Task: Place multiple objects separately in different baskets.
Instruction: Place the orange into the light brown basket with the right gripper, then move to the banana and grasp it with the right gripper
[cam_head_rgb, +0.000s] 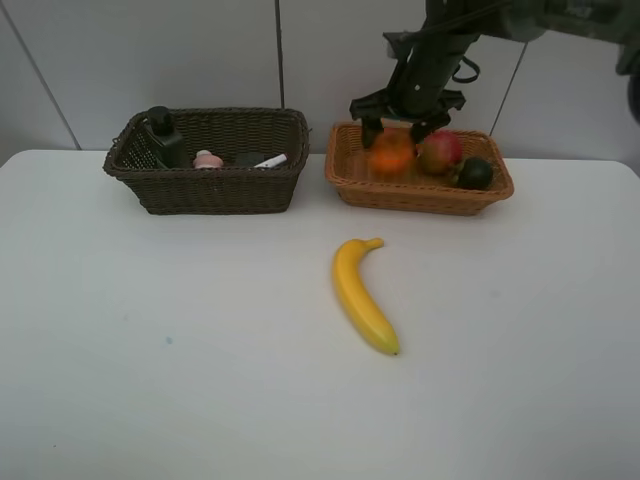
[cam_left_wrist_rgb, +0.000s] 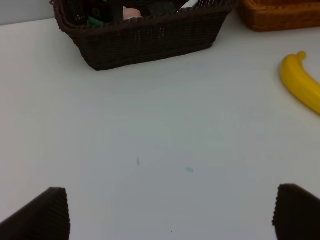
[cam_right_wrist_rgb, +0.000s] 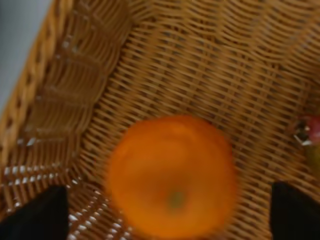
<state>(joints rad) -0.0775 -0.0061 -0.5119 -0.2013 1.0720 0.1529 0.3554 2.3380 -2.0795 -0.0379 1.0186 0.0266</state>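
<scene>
The right tool hung over the light orange-brown basket, jaws spread wide and gripping nothing, directly above the orange lying inside beside the red pomegranate and dark purple mangosteen. The yellow banana lay alone on the white surface, well apart from both baskets; it looked light, smooth and curved, best pinched across its middle. The left tool hovered wide open and empty, well back from the dark brown basket.
</scene>
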